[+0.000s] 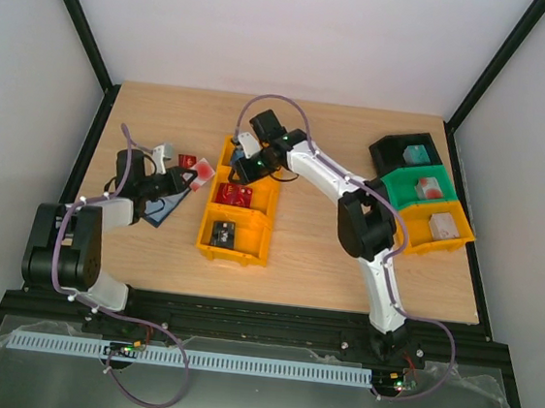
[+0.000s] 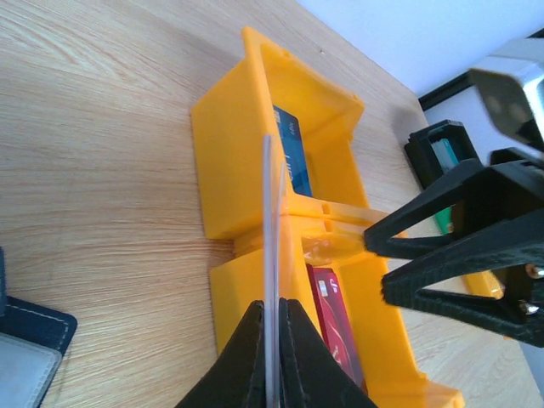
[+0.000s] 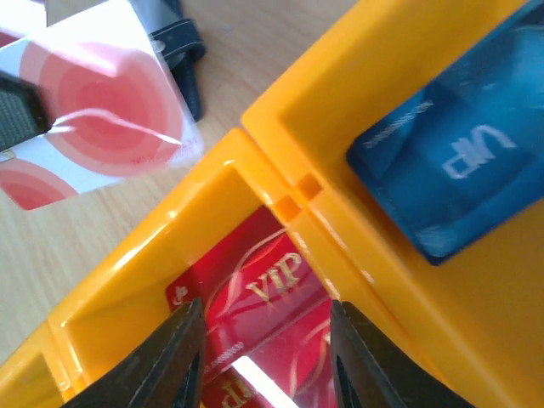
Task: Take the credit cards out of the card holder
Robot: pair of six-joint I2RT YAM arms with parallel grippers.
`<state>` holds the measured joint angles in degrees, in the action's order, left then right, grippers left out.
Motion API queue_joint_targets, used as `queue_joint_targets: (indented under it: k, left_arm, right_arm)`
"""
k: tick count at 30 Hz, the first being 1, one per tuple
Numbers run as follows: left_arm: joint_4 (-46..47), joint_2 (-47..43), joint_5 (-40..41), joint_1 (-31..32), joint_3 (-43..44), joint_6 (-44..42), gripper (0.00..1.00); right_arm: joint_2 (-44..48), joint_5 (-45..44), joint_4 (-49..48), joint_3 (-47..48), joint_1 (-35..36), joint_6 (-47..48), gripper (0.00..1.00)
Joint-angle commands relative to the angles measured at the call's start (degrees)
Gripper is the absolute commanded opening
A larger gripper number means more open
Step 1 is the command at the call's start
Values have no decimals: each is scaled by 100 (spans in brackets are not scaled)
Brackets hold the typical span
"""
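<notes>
My left gripper (image 2: 272, 308) is shut on a white credit card with red circles (image 3: 93, 127), seen edge-on in the left wrist view, left of the yellow three-compartment bin (image 1: 214, 225). The navy card holder (image 2: 30, 340) (image 1: 162, 210) lies open on the table under that arm. My right gripper (image 3: 263, 316) hangs open over the bin's middle compartment, its jaws either side of the red VIP cards (image 3: 255, 293) lying there and not touching them. A blue VIP card (image 3: 463, 166) lies in the far compartment. A dark card (image 1: 223, 233) lies in the near one.
A row of black, green and yellow bins (image 1: 420, 190) with small items stands at the table's right side. The yellow bin's walls (image 2: 221, 153) rise close to both grippers. Bare wood stretches between the bin groups.
</notes>
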<state>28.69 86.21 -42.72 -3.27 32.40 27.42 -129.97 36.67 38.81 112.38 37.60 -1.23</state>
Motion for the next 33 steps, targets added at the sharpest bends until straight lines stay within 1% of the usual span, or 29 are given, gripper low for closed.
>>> queue_joint_targets:
  k: [1,4,7,9,11,13,17,24,28,33]
  left_arm:
    - [-208,-148,332,2,-60,-110,2]
    - [-367,-162,496,23,-50,-192,2]
    - [-562,-175,777,105,-48,-323,2]
    - [-672,-182,1026,177,-87,-351,2]
    - [-754,-211,1130,276,-127,-381,2]
    - [-786,-260,1192,373,-188,-386,2]
    - [-743,-285,1319,562,-309,-307,2]
    - [-676,-258,1390,697,-346,-263,2]
    - [-624,-200,1406,778,-357,-202,2]
    - [-530,-169,1400,858,-386,-184,2]
  right_arm:
    - [567,-1394,377,135,63,-30,39]
    - [1053,-2181,392,-501,280,-286,35]
    - [1394,-3150,281,-1313,518,-640,26]
    - [1397,-3419,215,-1558,590,-935,19]
    - [1244,-3604,236,-1564,620,-1160,12]
    - [1011,-3623,274,-1483,658,-1259,7]
    - [743,-3475,76,-1490,852,-1250,3]
    - [595,-4143,89,-1622,884,-1572,2]
    - [250,-3815,-77,-1576,896,-1528,2]
    - [-219,-3237,-209,-986,949,-1421,2]
